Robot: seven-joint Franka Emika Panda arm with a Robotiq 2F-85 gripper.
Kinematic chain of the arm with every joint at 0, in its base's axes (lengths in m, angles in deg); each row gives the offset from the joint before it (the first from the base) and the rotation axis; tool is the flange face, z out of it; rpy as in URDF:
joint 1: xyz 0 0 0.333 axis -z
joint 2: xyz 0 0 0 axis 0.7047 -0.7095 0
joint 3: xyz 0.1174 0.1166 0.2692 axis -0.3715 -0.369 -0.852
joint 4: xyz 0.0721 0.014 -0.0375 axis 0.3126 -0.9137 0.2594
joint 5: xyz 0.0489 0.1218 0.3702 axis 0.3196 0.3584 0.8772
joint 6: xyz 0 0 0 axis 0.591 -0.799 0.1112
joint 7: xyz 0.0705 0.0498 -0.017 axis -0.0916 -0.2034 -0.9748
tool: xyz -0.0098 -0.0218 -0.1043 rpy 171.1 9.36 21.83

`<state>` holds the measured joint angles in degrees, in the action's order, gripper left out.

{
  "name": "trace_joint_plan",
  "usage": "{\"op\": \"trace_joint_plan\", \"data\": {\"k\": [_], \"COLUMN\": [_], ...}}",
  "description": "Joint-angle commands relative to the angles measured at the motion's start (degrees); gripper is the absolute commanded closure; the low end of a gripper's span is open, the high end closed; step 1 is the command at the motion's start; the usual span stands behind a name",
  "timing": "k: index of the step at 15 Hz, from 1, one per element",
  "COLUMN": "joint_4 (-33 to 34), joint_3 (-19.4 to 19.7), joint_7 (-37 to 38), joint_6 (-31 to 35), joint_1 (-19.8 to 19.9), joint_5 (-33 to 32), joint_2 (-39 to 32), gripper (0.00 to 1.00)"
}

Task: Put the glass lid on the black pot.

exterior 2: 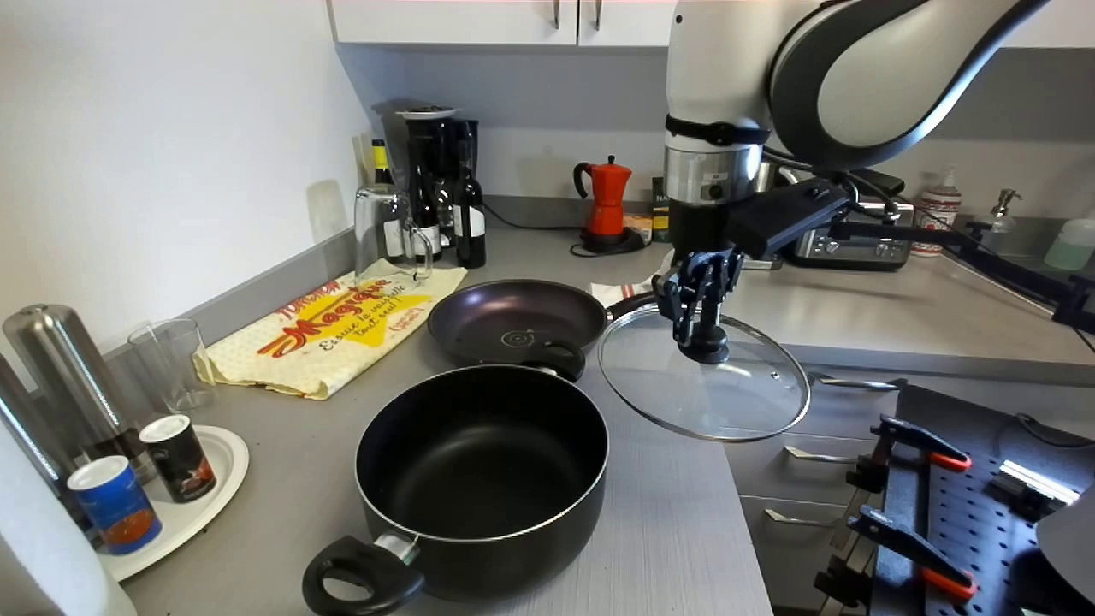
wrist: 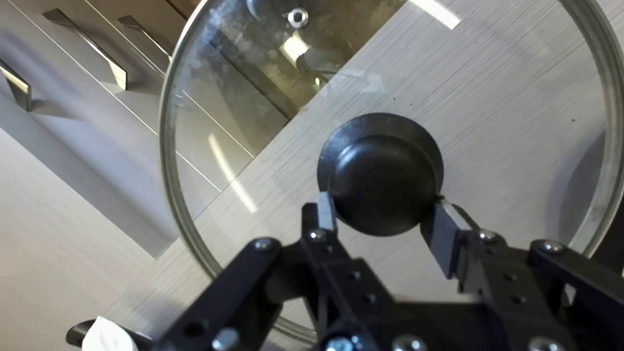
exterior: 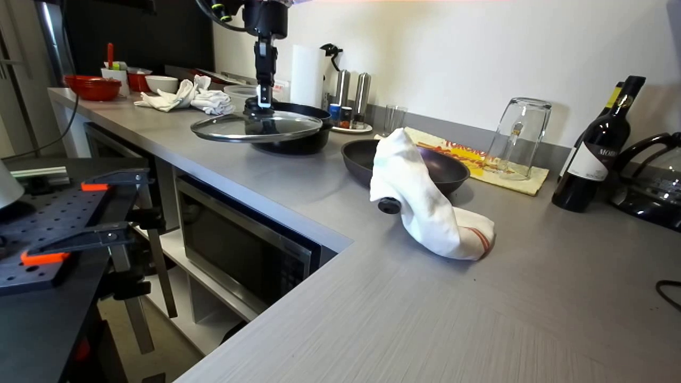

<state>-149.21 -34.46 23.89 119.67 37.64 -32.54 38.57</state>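
Smooth glass lid (exterior 2: 703, 395) (metal-rimmed).

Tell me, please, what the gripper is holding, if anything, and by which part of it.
The gripper is holding the glass lid by the dark knob at its centre.

Pale wall (exterior: 452, 64) behind grey counter (exterior: 511, 314)

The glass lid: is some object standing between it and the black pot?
Nothing visible stands between the glass lid, held by the pincer, and the open black pot. The frying pan near the pot seems off the direct path.
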Motion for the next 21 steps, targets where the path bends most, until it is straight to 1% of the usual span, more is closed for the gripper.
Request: {"op": "trace_joint_plan", "data": {"k": [1,4,6,12,16,21], "joint_4": [-1.6,-1.3,-0.15,4.81,9.45,17.13], "joint_3": [-3.11,-5.07,-6.04,-7.98,-8.73,-8.75], "joint_7": [1.94,1.8,1.44,1.34,1.55,1.6], "joint_6": [-3.14,-4.66,-5.93,-8.62,-10.7,-13.02], "joint_1": [1.0,1.29,1.52,1.81,1.4,0.31], "joint_5": [-1.79,-1.73,-1.62,-3.07,-4.39,-6.38], "joint_2": [5.83,7.33,7.14,4.09,0.86,-5.87], "gripper": [0.77,0.77,0.77,0.77,0.77,0.77]}}
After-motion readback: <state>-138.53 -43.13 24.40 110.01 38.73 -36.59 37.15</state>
